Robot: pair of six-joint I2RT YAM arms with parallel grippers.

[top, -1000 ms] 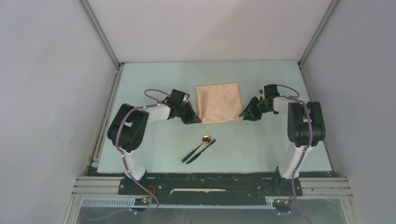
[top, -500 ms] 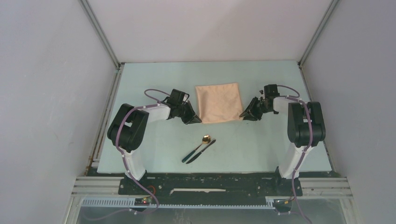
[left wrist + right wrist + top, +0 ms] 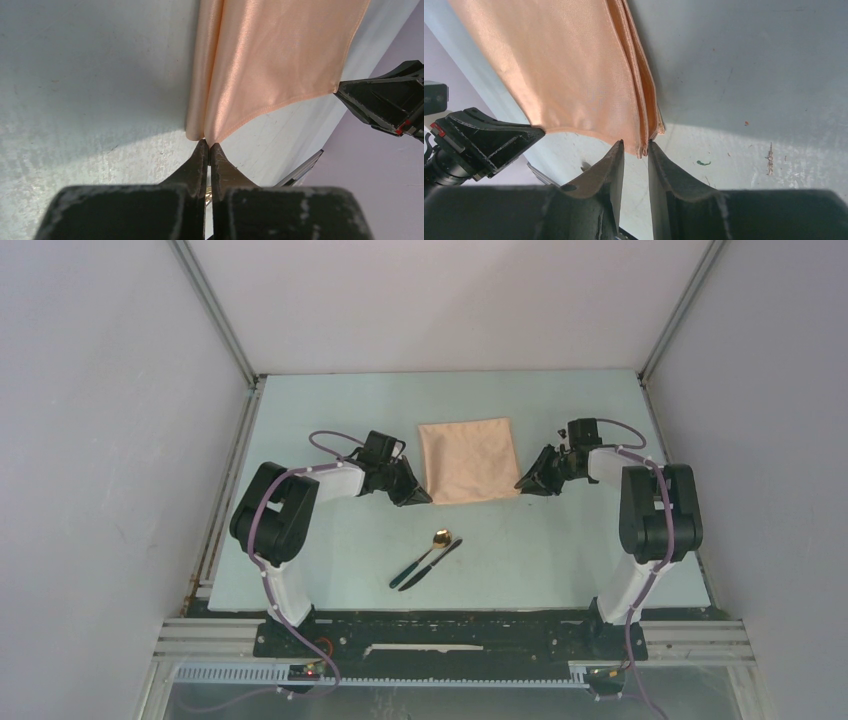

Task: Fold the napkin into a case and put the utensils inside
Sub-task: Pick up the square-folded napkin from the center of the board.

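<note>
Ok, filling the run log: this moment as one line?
step: folding | left gripper: shut on peach-tan cloth napkin, near-left corner | right gripper: open, astride near-right corner | dark-handled utensils: lying loose

Both arms reach forward and inward, left gripper (image 3: 206,145) pinched shut on the napkin (image 3: 280,55), right gripper (image 3: 635,146) slightly parted.

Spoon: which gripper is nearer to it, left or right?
Left. The left gripper is at the near-left corner of the napkin, just beyond the spoon; the right gripper is at its near-right corner, farther off.
</note>
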